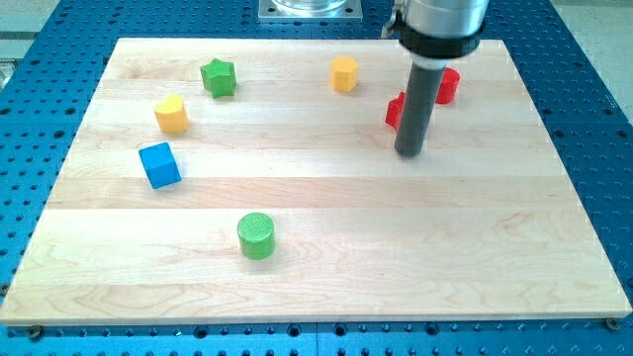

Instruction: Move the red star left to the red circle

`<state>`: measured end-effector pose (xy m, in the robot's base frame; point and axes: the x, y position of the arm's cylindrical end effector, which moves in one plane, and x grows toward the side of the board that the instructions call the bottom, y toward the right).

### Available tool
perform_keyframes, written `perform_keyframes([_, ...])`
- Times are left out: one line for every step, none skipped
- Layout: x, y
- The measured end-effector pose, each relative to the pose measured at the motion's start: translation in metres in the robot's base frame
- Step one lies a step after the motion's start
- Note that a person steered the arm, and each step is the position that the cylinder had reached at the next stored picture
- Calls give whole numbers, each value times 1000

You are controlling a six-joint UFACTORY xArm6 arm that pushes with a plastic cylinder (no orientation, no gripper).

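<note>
Two red blocks sit at the board's upper right, both partly hidden by the rod: the tip, no gripper fitted and holding nothing, rests just below-right of one, with the other up-right; which is star or circle cannot be told.

Your arm enters from view's top, right of board centre. Silver-grey cylindrical housing with dark collar cut by frame edge. Straight dark rod hangs vertical below collar. My tip sits on wooden board, toward its upper right quarter, well clear of board's edges. No other arm segment visible.
</note>
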<state>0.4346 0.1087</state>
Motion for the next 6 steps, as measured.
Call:
perform_keyframes([-6,-47])
perform_keyframes([-22,-38])
perform_keyframes([-41,7])
perform_keyframes([-64,35])
perform_keyframes([-91,35])
perform_keyframes([-72,23])
